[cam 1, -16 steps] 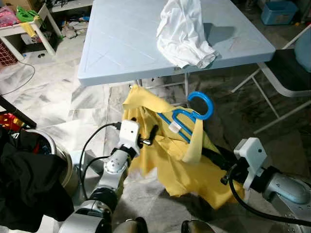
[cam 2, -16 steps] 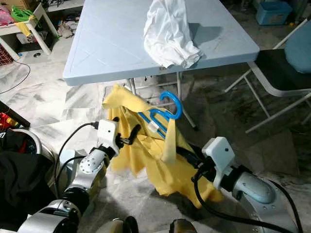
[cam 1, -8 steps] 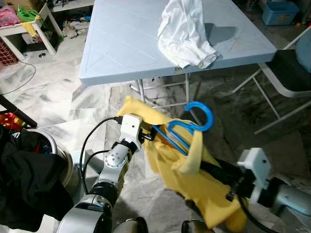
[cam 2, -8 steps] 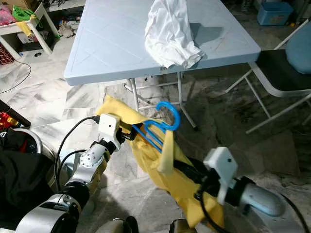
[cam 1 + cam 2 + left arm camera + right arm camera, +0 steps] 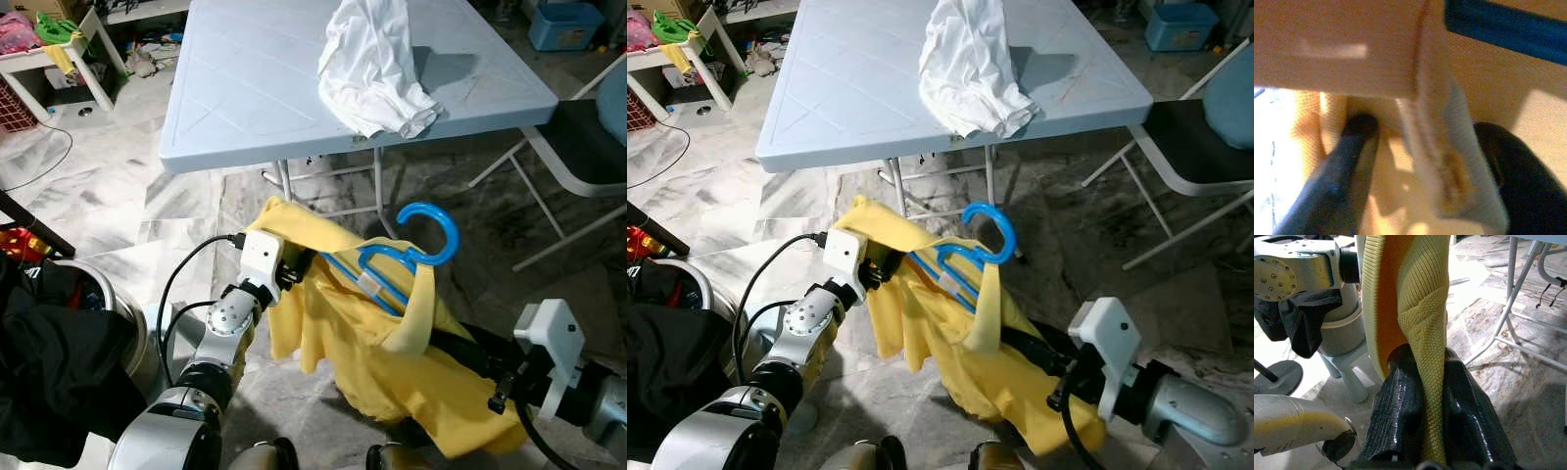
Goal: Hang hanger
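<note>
Centrally, right gripper clamps yellow knit garment [image 5: 392,362], left gripper open around its edge; blue plastic hanger [image 5: 397,264] between, hook nearer right gripper [image 5: 1422,406], left gripper [image 5: 294,269] opposite.

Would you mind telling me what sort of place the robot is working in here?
Probably a utility or laundry area of a home: a marble-patterned floor, a pale blue folding table with a white garment on it, a folding chair, and clutter along the far wall.
</note>
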`<state>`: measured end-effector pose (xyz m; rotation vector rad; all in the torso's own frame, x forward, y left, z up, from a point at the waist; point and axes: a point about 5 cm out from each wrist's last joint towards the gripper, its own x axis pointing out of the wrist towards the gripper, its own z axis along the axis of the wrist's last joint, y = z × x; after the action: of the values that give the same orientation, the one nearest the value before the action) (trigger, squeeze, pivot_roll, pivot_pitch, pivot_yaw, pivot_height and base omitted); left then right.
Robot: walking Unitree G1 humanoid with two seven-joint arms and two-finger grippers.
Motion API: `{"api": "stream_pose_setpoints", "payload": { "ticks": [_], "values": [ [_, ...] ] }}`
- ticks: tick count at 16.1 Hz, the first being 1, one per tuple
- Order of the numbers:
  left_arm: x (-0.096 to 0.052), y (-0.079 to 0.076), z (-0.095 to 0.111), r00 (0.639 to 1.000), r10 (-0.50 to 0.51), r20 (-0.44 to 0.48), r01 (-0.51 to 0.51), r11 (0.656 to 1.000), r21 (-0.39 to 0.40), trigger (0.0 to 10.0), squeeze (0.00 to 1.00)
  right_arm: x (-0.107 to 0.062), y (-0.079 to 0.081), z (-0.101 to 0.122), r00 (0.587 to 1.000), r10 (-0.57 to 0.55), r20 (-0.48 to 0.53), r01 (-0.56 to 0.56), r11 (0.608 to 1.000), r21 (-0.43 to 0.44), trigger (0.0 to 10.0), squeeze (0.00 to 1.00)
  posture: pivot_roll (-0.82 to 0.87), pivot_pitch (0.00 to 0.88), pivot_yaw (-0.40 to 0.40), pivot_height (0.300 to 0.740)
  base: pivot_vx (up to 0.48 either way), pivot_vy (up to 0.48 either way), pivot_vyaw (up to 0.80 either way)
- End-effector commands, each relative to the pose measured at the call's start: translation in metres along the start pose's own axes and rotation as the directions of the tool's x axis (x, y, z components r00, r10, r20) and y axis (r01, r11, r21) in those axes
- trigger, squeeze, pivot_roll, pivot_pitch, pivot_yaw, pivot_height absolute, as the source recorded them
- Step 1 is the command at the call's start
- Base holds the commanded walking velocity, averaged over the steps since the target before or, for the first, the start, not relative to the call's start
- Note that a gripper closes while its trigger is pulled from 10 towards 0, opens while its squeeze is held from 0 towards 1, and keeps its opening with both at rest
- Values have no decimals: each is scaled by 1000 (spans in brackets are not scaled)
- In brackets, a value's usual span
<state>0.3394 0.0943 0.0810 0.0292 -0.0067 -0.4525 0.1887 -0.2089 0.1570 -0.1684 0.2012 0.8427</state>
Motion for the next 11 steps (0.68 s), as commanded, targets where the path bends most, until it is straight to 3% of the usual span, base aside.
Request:
{"api": "stream_pose_setpoints", "payload": {
  "ticks": [1,10,11],
  "values": [
    [-3,9,-2,1000,14,-16,-14,1000,8,0,0,-2,5,11,999,31,41,-29,999,-33,10000,0,-234,167,116,740,0,0,0],
    [-6,15,-3,999,36,-21,-35,999,26,0,0,1,1,4,1000,28,-12,-29,997,-68,10000,0,-223,165,110,740,0,0,0],
    [-6,14,-3,999,27,-18,-26,999,28,0,0,4,-8,0,998,-42,-48,36,992,-125,10000,0,-225,167,112,740,0,0,0]
  ]
}}
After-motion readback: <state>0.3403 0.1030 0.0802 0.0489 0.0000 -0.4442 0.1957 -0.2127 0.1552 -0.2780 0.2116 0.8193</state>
